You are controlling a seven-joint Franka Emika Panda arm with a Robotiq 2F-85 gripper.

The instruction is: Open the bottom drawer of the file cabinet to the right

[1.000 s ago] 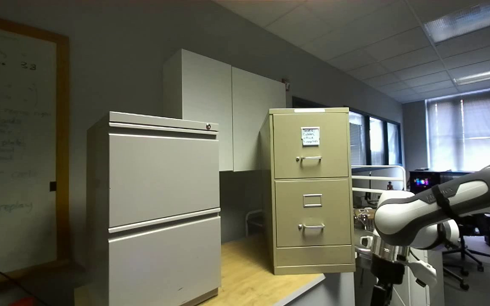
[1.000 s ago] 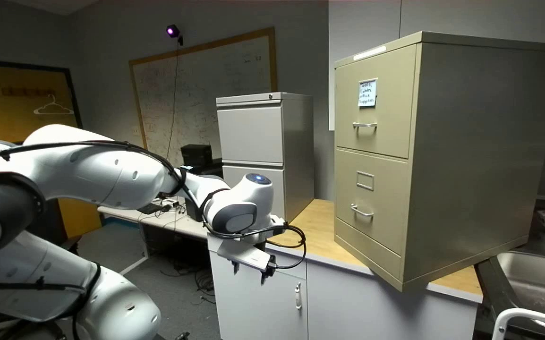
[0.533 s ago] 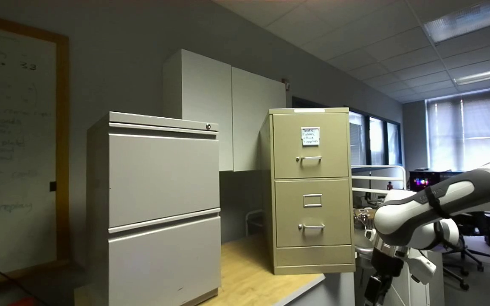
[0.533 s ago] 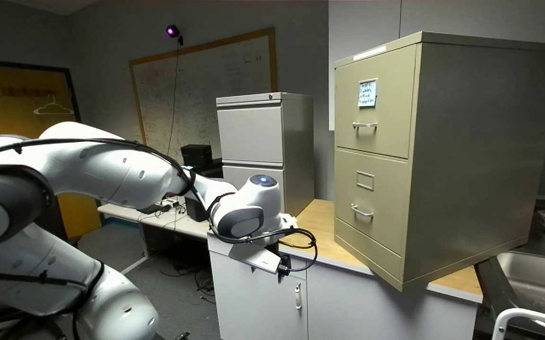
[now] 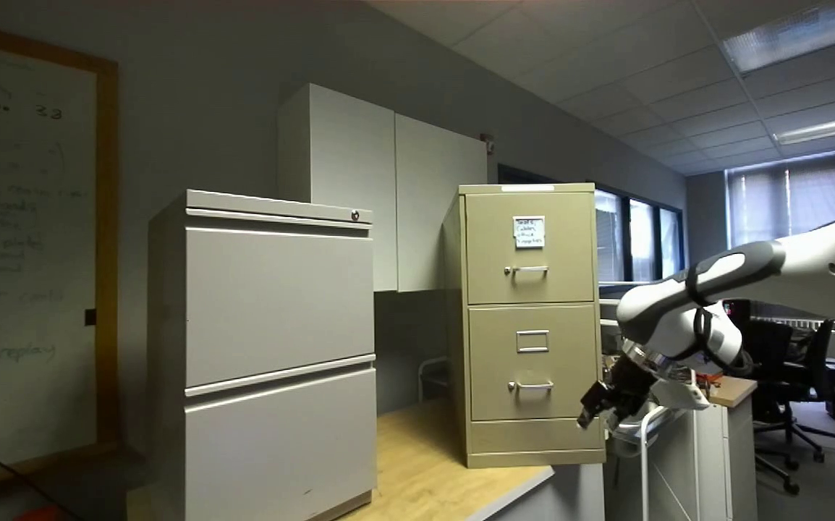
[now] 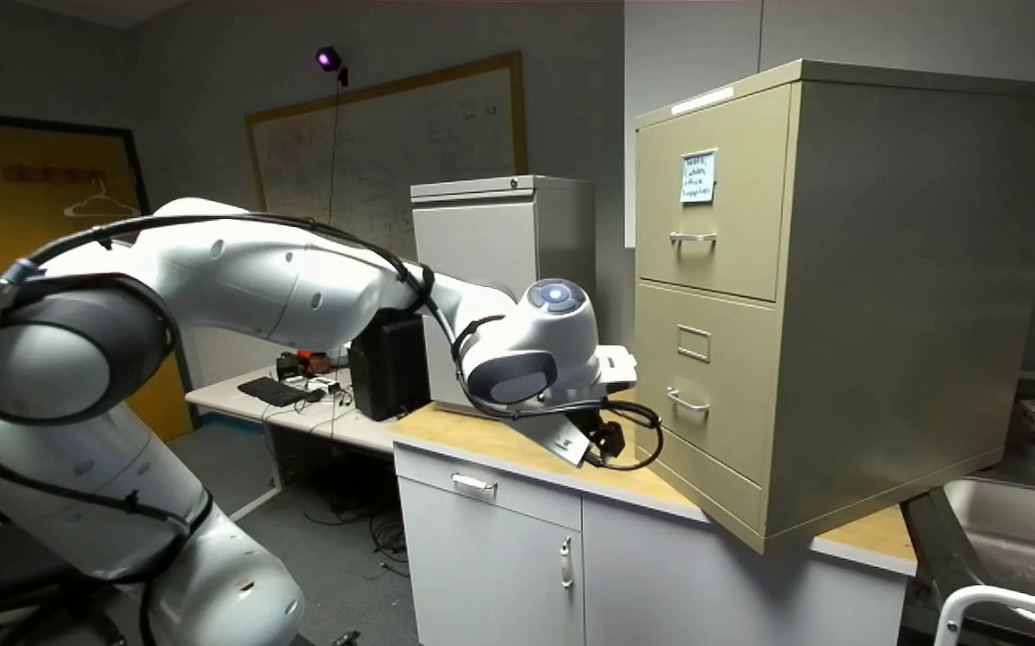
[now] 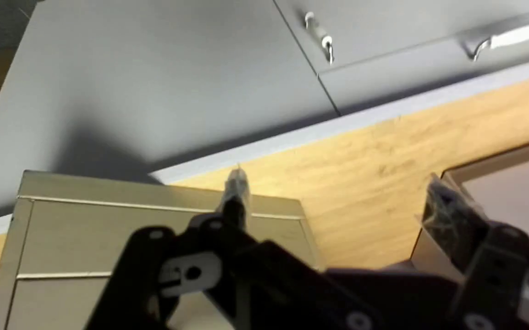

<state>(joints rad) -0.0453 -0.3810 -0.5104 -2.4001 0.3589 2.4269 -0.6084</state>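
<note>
"Jaws on the gripper (image 7: 337,184)?"
"Wide. Bottom drawer (image 5: 536,365) at its ten o'clock, in an exterior view."
"File cabinet (image 6: 849,296)?"
"Upright, long axis twelve-to-six; front facing eight o'clock, in an exterior view."

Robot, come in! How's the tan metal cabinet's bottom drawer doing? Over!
Black two-fingered tool open, empty. Beige metal bottom drawer shut. Its silver bar handle unobstructed in both exterior views.

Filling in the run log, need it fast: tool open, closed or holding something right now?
Tool: open, fingers well apart in the wrist view, holding nothing.
</note>
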